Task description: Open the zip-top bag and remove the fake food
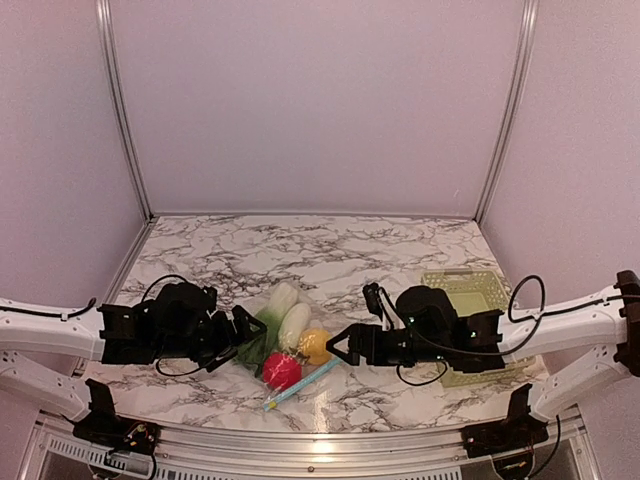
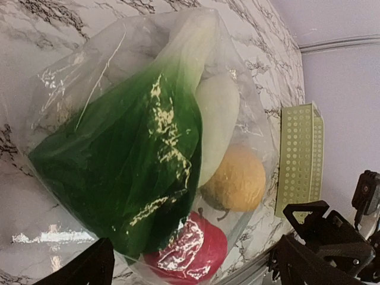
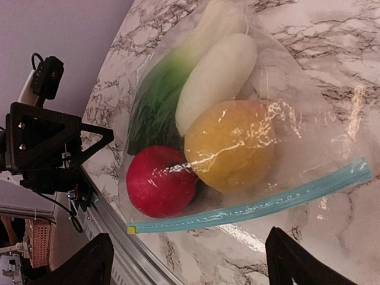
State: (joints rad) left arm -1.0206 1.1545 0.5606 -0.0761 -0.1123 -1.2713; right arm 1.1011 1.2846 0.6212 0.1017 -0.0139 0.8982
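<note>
The zip-top bag (image 1: 285, 345) lies flat on the marble table between my two grippers. Its light blue zipper strip (image 3: 255, 205) runs along the near edge, just ahead of my right gripper (image 3: 190, 267), which is open and empty. Inside the bag are a red fruit (image 3: 159, 181), a yellow-orange fruit (image 3: 230, 145), a white oblong piece (image 3: 217, 80) and a green leafy vegetable (image 2: 130, 160). My left gripper (image 2: 190, 273) is open and empty, with the bag's left side just ahead of its fingers. Neither gripper touches the bag.
A pale yellow-green lattice basket (image 1: 468, 295) stands at the right behind my right arm and also shows in the left wrist view (image 2: 300, 157). The table's metal front edge (image 1: 320, 435) is close to the bag.
</note>
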